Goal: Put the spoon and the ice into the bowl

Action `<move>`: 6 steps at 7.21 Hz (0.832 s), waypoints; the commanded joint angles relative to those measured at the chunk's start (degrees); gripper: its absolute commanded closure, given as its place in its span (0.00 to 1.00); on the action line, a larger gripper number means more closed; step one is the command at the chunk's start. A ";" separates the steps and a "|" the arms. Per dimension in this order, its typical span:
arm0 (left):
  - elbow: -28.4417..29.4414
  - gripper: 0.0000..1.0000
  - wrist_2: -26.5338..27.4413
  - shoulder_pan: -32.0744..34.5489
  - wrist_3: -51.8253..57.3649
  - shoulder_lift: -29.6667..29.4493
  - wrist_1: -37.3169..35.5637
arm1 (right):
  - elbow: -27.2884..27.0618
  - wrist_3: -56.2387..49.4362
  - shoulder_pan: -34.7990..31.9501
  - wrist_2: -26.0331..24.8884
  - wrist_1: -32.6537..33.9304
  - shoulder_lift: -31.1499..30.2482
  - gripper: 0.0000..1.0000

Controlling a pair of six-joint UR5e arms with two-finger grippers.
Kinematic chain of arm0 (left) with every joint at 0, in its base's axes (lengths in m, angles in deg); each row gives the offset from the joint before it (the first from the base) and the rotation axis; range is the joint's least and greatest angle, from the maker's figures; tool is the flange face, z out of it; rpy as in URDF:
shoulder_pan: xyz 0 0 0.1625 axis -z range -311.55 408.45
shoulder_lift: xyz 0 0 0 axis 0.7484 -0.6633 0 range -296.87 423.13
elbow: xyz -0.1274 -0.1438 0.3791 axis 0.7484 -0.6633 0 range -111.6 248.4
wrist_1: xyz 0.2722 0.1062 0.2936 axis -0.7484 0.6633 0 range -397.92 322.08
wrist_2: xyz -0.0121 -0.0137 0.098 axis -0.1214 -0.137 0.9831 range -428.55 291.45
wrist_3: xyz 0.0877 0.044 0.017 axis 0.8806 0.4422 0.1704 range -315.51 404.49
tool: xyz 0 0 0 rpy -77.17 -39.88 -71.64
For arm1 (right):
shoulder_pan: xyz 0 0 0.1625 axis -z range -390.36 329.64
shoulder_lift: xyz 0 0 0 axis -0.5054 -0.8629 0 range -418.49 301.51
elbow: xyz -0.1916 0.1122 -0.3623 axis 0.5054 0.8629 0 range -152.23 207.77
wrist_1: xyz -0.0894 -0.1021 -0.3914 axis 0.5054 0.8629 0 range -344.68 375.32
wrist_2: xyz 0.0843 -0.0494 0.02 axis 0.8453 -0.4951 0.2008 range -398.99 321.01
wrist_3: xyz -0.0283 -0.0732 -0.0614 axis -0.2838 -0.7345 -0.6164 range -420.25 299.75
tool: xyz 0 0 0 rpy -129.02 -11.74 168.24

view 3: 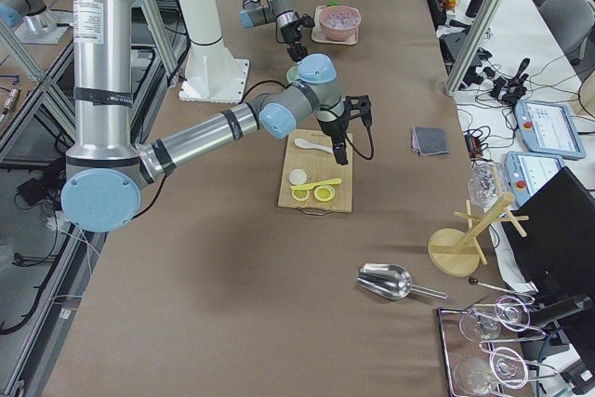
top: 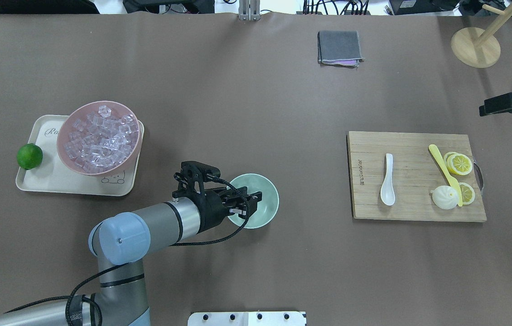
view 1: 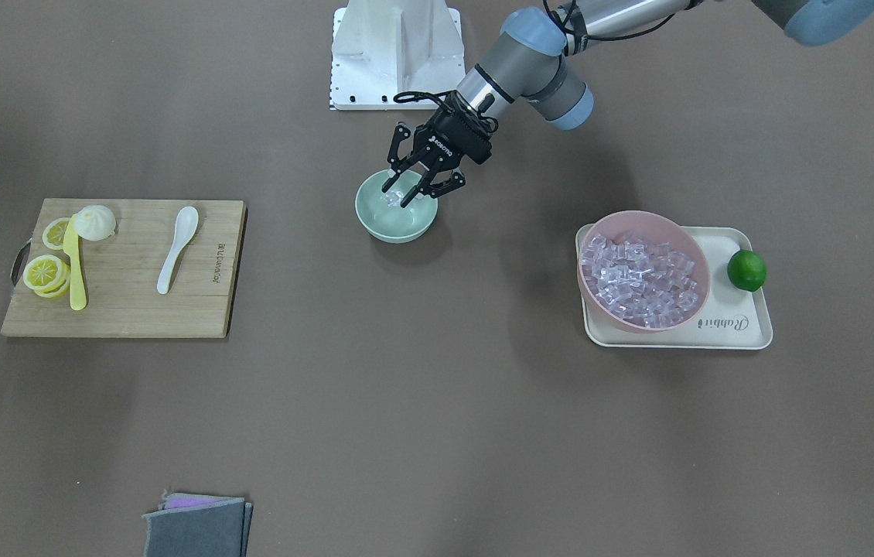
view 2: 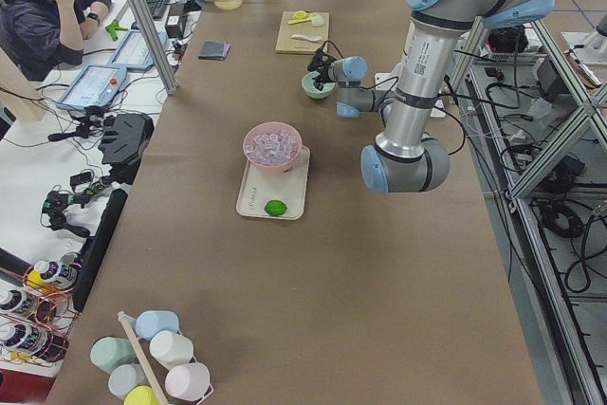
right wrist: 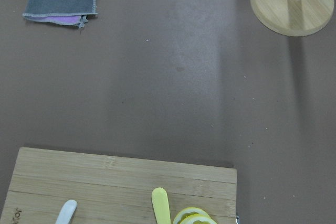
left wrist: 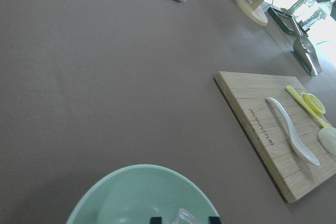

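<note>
Overhead exterior shows the left gripper (top: 250, 203) low in the bowl (top: 268, 188), jaws narrowly apart around an ice cube (left wrist: 185, 216), whether pinching it I cannot tell; best open wide and rise straight, since the spoon (top: 388, 185) lies on the board (top: 414, 206).

L arm (top: 161, 222) is extended fwd and toward mid-table, elbow bent, wrist pitched down. L gripper (view 1: 414, 192) is held low w/ fingers (view 1: 397, 158) narrowly apart. R arm (view 3: 204, 132) is stretched far out to the R side, forearm approx. level. R gripper (top: 485, 109) is held aloft, pointing down; its finger gap is wide.
</note>
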 commanded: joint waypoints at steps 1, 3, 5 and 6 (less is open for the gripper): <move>-0.05 0.02 0.12 -0.07 -0.42 -0.05 2.95 | 0.00 0.00 0.10 0.00 -0.05 0.18 0.00; -4.77 0.02 -0.41 1.94 0.10 0.82 2.46 | 0.00 0.17 0.63 -0.09 0.04 0.61 0.00; -14.05 0.02 -9.57 10.68 0.19 6.07 -11.51 | 0.00 9.18 5.08 -4.10 -0.05 2.10 0.00; -18.37 0.02 -20.34 19.79 0.54 7.75 -23.62 | -0.09 12.79 8.51 -7.61 -0.05 2.98 0.00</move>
